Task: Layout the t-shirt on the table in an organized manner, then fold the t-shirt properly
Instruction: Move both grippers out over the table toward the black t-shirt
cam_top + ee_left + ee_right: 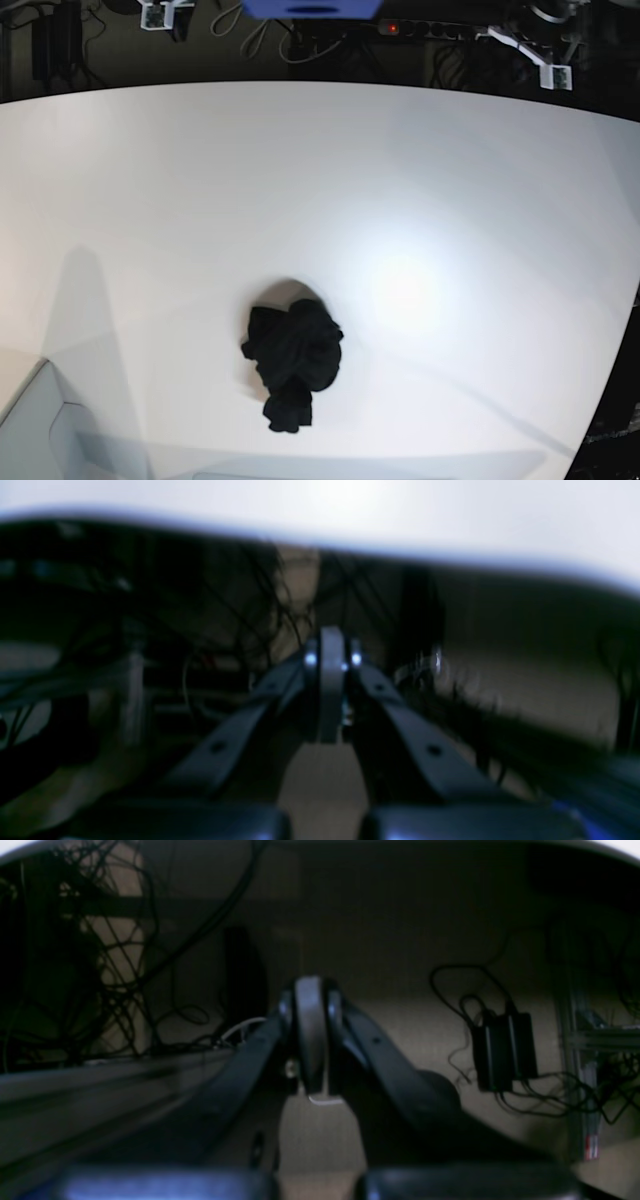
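The t-shirt (293,360) lies as a crumpled black heap on the white table (450,180), low and a little left of centre in the base view. No print or collar mark shows on it. Neither gripper appears over the tabletop there. In the left wrist view my left gripper (331,645) is shut with nothing between its fingers, pointing at dark space below the table's white edge (350,510). The right wrist view has my right gripper (311,990) shut and empty too, aimed at the floor and cables, far from the shirt.
Tangled cables (100,965) and a black power brick (505,1050) hang behind the table. A blue part (310,8) and a power strip (430,30) sit past the far edge. A pale grey box corner (40,430) shows at the lower left.
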You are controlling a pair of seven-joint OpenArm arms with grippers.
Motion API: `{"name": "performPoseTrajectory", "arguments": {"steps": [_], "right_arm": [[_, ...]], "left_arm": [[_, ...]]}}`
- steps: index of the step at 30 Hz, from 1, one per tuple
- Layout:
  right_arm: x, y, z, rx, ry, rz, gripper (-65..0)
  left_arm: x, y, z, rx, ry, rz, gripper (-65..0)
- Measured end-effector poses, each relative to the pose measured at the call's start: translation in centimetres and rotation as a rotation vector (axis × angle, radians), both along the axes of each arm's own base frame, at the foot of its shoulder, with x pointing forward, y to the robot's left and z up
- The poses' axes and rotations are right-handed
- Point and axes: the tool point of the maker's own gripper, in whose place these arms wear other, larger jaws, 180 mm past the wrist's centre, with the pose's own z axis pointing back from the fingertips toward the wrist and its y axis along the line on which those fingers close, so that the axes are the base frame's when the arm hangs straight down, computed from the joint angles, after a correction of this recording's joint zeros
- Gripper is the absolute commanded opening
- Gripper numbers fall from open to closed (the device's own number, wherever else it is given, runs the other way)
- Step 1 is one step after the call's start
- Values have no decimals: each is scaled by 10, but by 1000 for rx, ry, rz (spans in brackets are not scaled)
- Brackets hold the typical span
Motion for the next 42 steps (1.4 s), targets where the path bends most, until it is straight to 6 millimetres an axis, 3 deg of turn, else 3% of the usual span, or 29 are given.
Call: {"name": "performPoseTrajectory", "arguments": {"steps": [5, 12, 19, 26, 33, 36, 42], "right_arm": [[1, -1, 0, -3, -2, -1, -650], [3, -1, 3, -2, -5, -1, -650], [37, 0, 37, -8, -128, 8, -650], [62, 1, 65, -11, -222, 14, -650], [119, 2, 100, -14, -380, 16, -650], [148, 2, 106, -5, -358, 8, -585], [238, 3, 144, 14, -430, 1, -411]], "left_arm": [[6, 20, 13, 35, -33, 40, -650], [6, 19, 13, 32, -33, 38, -650], [11, 18, 16, 32, -45, 38, -650], [41, -2, 49, 2, -158, -3, -650], [88, -9, 80, -6, -303, -18, -650], [99, -12, 89, -11, -339, -24, -628], [123, -13, 105, -20, -415, -8, -394]]}}
